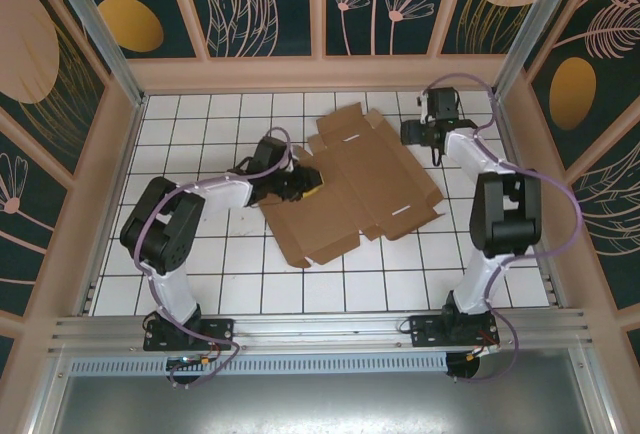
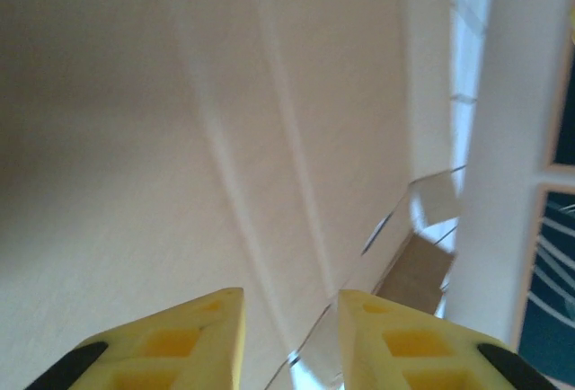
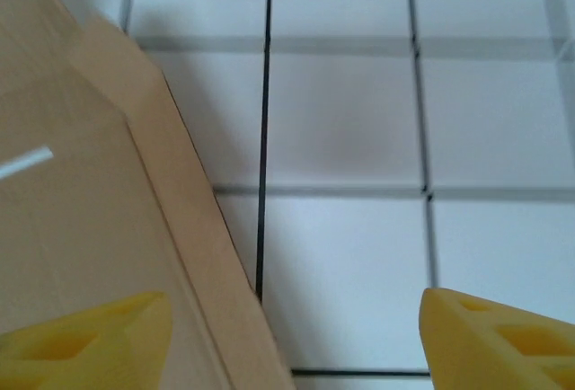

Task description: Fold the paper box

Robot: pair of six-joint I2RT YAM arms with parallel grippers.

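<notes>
**Cardboard mailer blank: side panel, first fold**

1. Left gripper (image 2: 289, 305): yellow, jaws part-way apart with a narrow gap and nothing clamped. It sits at the left edge of the paper box (image 1: 350, 182). The brown face and its crease lines (image 2: 225, 165) stand close before the wrist camera.
2. Right gripper (image 3: 295, 309): jaws spread wide and empty, over white tile just beside the box's right edge. One slot (image 3: 25, 163) shows on that panel.
3. Paper box: opened out and mostly flat in the middle of the tiled surface (image 1: 200, 134), between the two arms. Flaps and tabs are unfolded.

Handling note (a judgement): the step in hand looks like raising a side panel.
- Take the edge squarely.
- Hinge on the scored line, not across it.
- Let the right gripper press the middle panel down so the sheet does not slide.
</notes>
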